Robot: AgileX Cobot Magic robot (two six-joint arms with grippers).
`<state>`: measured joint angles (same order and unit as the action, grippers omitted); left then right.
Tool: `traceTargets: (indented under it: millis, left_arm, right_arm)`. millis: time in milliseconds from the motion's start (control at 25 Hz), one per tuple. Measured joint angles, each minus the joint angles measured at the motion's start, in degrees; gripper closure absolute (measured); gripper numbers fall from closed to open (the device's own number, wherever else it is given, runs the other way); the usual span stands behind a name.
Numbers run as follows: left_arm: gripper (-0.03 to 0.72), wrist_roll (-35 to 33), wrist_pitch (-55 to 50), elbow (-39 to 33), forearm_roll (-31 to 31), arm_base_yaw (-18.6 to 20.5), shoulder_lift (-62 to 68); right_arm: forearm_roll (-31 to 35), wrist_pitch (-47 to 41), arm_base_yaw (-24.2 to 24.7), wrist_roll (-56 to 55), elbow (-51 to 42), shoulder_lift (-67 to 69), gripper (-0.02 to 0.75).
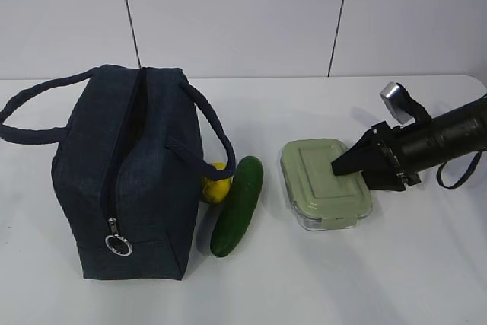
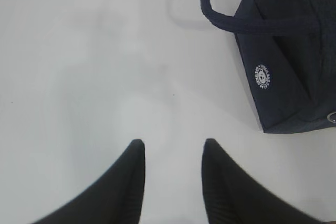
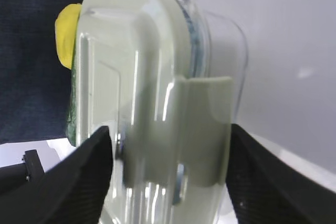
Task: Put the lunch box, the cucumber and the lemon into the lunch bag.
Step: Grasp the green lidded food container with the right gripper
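I see the boxy dark navy fabric lunch bag (image 1: pixel 125 173) standing upright toward the left edge of the white bench (image 1: pixel 396 279), its woven cloth matte, two padded loop handles splayed outward, and the top zipper parted into a dark slit with a metal ring pull (image 1: pixel 118 245) hanging on the near end. Just beside its right wall sits the small bright yellow lemon (image 1: pixel 215 184), partly tucked behind the bag's corner. The smooth, glossy dark green cucumber (image 1: pixel 237 205) lies beside the lemon, slightly curved, slanting away toward the far edge.

Further toward the right edge, apart from the cucumber, the rectangular clear lunch box (image 1: pixel 326 183) with rounded corners lies flat, its pale green snap-on lid stepped in shallow ridges. My right gripper (image 1: pixel 351 170) reaches in low from the right; its ribbed black fingers (image 3: pixel 89 174) straddle the box's near end on either side of a clip tab, spread about as wide as the box. I cannot tell whether they are pressing on it.

My left gripper (image 2: pixel 172 153) hovers over bare bench near the bag's side, which carries a small round white logo (image 2: pixel 264 76); its tapered black fingers stand parted with nothing between them.
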<state>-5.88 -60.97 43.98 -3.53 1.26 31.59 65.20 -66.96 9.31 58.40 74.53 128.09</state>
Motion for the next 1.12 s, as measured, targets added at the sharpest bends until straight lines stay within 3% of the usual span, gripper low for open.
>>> traceTargets:
  millis: [1120]
  left_arm:
    - [0.424, 0.0, 0.0, 0.0, 0.0, 0.0, 0.0]
  right_arm:
    - [-0.1, 0.0, 0.0, 0.0, 0.0, 0.1, 0.272]
